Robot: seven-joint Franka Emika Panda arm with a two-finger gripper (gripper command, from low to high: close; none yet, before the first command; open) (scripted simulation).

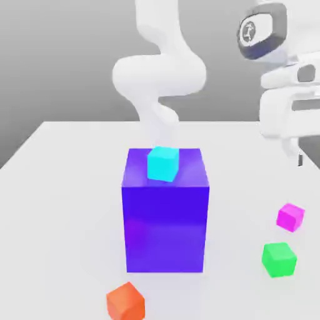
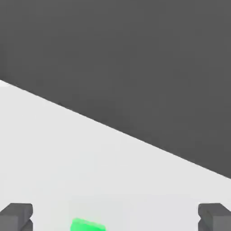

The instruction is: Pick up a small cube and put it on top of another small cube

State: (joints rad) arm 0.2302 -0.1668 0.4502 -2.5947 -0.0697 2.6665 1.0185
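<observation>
Small orange cube [image 1: 125, 303] sits toward seven o'clock; near four, the bright green cube [image 1: 279, 259] lies close before the glossy magenta cube [image 1: 290, 217]. Our gripper [image 2: 115, 217], spread wide and empty, could knock green if we descend misaligned.

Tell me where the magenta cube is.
In the exterior view, the magenta cube sits on the table at the right, just behind the green cube.
</observation>
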